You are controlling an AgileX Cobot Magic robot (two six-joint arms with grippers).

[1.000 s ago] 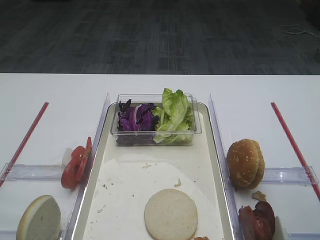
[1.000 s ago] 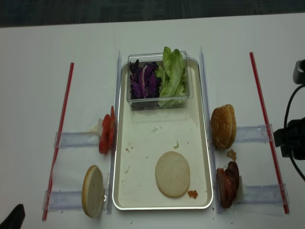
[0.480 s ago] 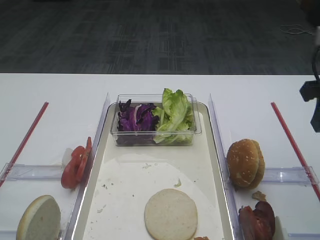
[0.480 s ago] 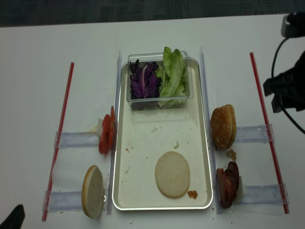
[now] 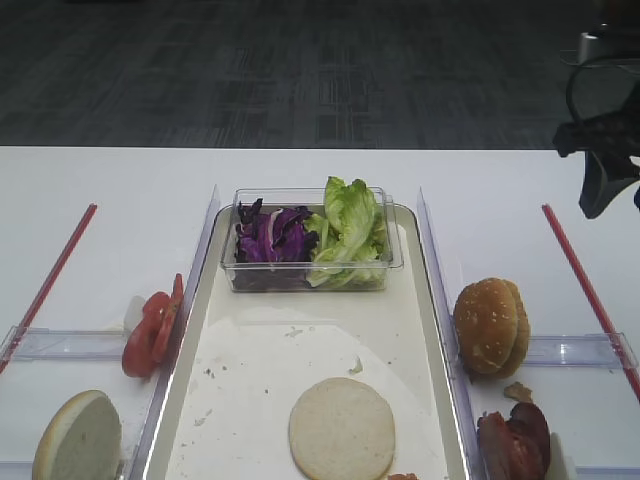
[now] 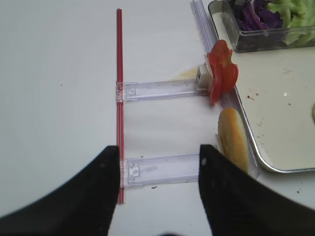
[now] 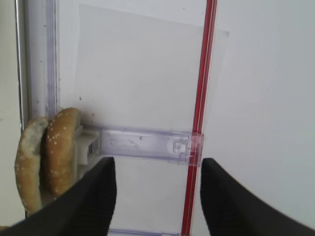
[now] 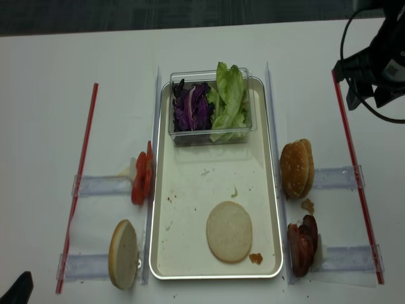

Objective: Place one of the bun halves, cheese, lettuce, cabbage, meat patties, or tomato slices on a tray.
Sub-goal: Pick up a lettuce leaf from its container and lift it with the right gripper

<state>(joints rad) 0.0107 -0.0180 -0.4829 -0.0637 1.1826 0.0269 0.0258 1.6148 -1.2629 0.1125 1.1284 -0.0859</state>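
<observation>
We see even, bright overhead light with only soft shadows on the white table [image 5: 110, 180]. Both wrist views look slightly soft, their dark fingers [image 7: 93, 196] blurred.

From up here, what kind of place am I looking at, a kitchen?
More likely a lab set up as a burger station: a white table on office carpet, a tray ringed by buns, tomato slices and patties in marked slots, and a robot arm.
</observation>
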